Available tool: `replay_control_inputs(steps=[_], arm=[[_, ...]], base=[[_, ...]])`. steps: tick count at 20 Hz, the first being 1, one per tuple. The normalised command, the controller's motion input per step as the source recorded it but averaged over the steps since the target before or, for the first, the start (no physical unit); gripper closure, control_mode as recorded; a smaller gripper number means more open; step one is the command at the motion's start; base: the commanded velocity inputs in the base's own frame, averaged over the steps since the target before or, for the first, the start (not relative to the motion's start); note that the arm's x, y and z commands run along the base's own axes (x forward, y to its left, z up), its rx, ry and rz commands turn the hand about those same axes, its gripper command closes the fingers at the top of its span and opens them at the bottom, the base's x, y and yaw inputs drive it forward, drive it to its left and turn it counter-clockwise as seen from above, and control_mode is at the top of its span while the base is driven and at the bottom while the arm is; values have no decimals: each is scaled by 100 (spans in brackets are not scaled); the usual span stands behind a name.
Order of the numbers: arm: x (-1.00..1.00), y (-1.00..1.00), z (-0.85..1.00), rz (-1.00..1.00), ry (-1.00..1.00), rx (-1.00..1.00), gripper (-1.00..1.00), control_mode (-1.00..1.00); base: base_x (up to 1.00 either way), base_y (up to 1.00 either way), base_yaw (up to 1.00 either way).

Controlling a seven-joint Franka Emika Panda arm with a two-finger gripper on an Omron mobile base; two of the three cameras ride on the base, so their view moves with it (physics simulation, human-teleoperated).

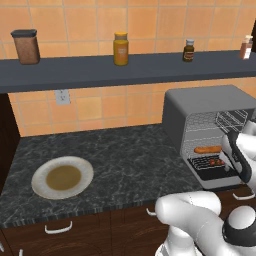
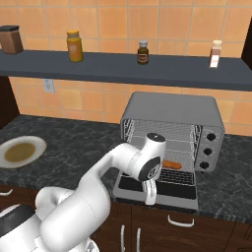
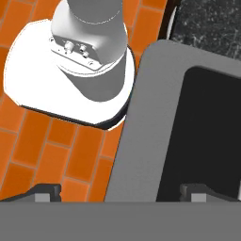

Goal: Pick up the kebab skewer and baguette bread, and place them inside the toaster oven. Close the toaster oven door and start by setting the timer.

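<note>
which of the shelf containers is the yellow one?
The mustard-yellow jar, second from the left on the dark shelf. Left of it stands a brown canister with a black lid; to its right are a small dark bottle and a reddish-white shaker.

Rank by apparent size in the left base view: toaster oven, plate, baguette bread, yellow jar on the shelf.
1. toaster oven
2. plate; it sits nearer the camera, yet looks smaller than the oven.
3 and 4. baguette bread and yellow jar: similar extent, at different depths, so unranked.
</note>
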Motion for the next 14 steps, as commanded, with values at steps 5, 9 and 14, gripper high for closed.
replay_control_inputs(steps=[5,9,14], arm=[[20,-6,0,0,-3,0,-100,-100],[23,-1,0,0,-3,0,-100,-100],[19,0,-5,0,0,0,-100,-100]], base=[[0,0,0],[0,0,0],[0,0,0]])
